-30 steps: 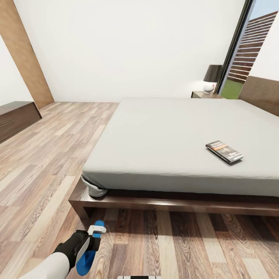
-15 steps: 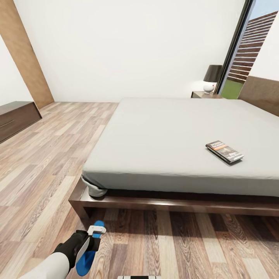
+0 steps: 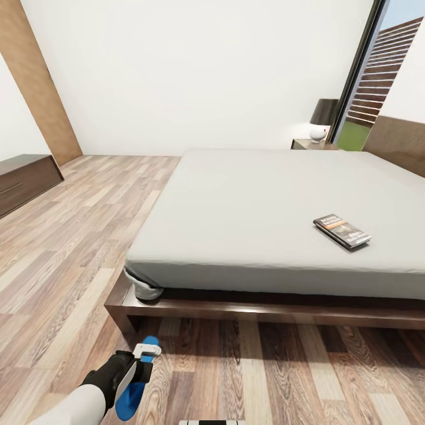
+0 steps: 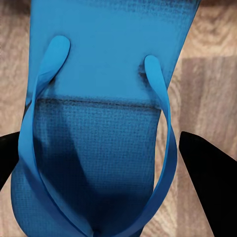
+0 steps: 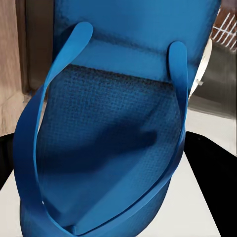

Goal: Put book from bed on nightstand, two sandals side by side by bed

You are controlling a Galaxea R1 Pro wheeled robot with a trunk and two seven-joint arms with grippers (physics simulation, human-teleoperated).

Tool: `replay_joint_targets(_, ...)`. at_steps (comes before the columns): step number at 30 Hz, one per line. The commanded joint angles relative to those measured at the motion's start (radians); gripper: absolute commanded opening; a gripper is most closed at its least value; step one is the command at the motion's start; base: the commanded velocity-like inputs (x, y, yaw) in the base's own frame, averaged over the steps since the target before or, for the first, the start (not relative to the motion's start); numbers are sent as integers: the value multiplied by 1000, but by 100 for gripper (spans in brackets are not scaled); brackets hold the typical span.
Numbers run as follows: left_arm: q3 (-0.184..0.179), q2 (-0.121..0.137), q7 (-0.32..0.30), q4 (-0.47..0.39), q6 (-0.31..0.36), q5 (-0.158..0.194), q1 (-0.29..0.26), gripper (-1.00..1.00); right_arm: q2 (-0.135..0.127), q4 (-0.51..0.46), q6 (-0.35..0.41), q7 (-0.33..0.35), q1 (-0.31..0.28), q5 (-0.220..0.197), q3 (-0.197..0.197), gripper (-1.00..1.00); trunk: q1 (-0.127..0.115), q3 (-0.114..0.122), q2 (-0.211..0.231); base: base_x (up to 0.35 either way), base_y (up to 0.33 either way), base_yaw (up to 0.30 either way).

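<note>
A book (image 3: 342,230) lay on the grey mattress at the right of the head view. Its dark cover carried white lettering above an orange band, but the letters were too small and blurred to read. No other text, label, brand or number could be read anywhere.

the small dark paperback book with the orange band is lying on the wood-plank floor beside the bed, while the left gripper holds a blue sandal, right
Not quite. The small dark paperback book with the orange band lies on the light-grey mattress of the dark-brown wooden bed, not the floor, as the head view shows. The left gripper does hold a bright blue flip-flop sandal.
</note>
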Motion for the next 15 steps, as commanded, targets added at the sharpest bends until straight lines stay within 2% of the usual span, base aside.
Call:
replay_joint_targets(1,8,-1,-8,-2,5,-11,0,-100,-3,-2,6,-16,0,-9,3,-100,0,-1,0,0,0,0)
replay_joint_targets(5,8,0,-8,-2,5,-11,0,-100,-7,-3,5,-95,0,-11,-5,-100,0,-1,0,0,0,0)
replay_joint_targets(6,8,0,-7,-2,5,-11,0,-100,-6,-6,4,-138,0,-11,-22,-100,0,-1,0,0,0,0)
replay_joint_targets(10,8,-1,-7,-2,5,-11,0,-100,-1,-9,-36,-240,0,-10,-70,-100,0,-1,0,0,0,0)
replay_joint_targets(15,8,0,-8,-2,5,-11,0,-100,2,-9,-54,-303,0,-9,-80,-100,0,-1,0,0,0,0)
